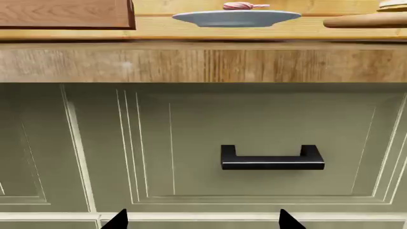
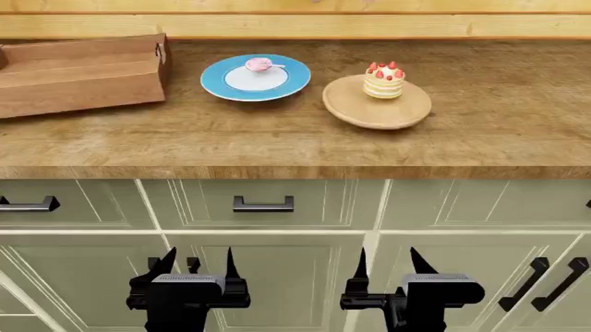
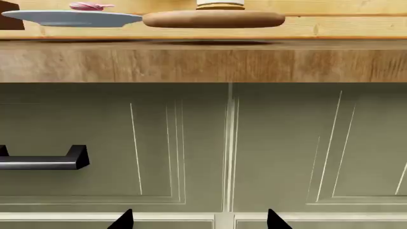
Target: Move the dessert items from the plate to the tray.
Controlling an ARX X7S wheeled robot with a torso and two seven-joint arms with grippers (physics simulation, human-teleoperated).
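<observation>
On the wooden counter, a pink-and-white lollipop lies on a blue-rimmed plate. To its right, a strawberry-topped layer cake stands on a round light-wood plate. The brown wooden tray sits at the far left of the counter. Both grippers hang below the counter edge, in front of the cabinet doors. My left gripper is open and holds nothing. My right gripper is likewise open. The wrist views show the lollipop edge-on above the counter front.
Pale green cabinet fronts fill the space under the counter edge. A black drawer handle faces the left gripper. More black handles are on the doors at right. A wooden backsplash runs behind the counter.
</observation>
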